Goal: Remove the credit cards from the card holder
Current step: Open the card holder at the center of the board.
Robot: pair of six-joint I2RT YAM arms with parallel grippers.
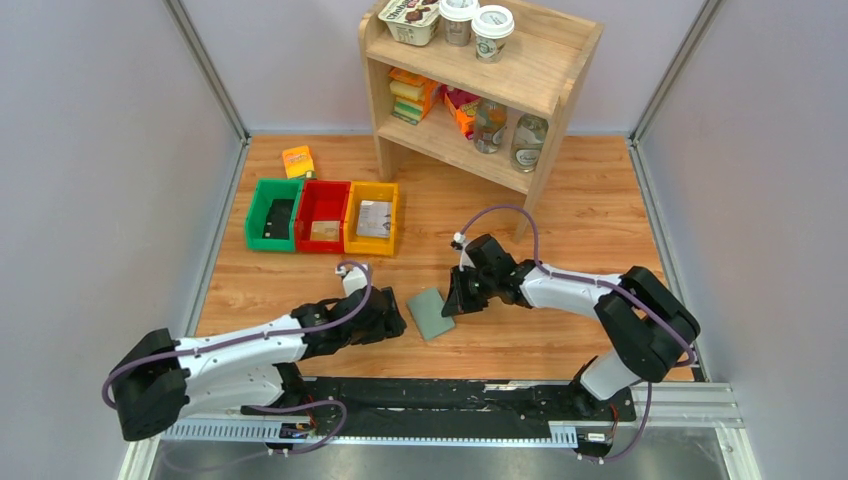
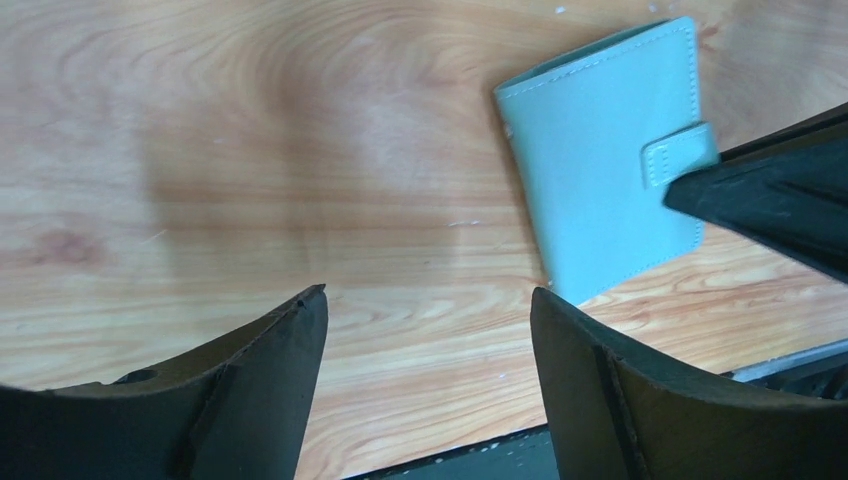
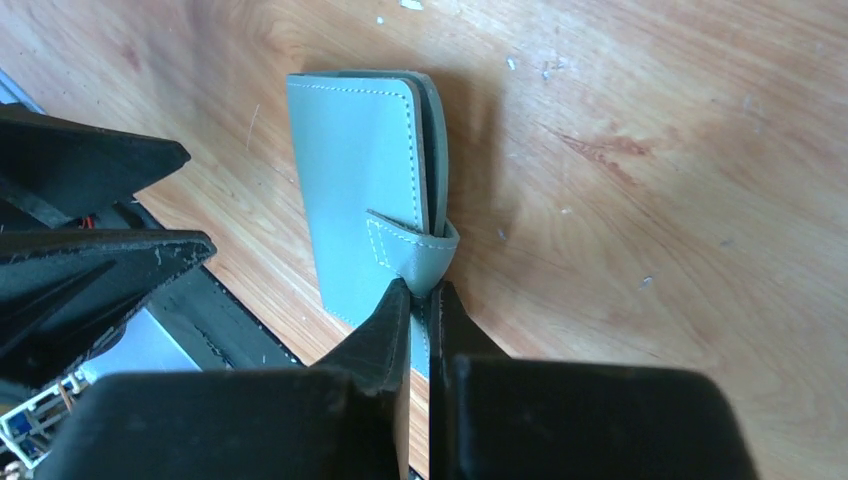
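Observation:
The sage-green card holder (image 1: 430, 313) lies closed on the wooden table between the two arms, its small tab (image 3: 415, 250) wrapped round one long edge. My right gripper (image 3: 422, 290) is shut on that edge just under the tab, pinching the thin green material. In the top view the right gripper (image 1: 455, 305) sits at the holder's right side. My left gripper (image 2: 427, 295) is open and holds nothing, just left of the card holder (image 2: 600, 170) and apart from it; from above the left gripper (image 1: 395, 322) is near the holder's left edge. The credit cards are hidden.
Green (image 1: 272, 213), red (image 1: 322, 215) and yellow (image 1: 372, 218) bins stand in a row at the back left, with an orange packet (image 1: 298, 161) behind them. A wooden shelf (image 1: 480, 90) with goods stands at the back. The black mounting rail (image 1: 450, 395) runs along the near edge.

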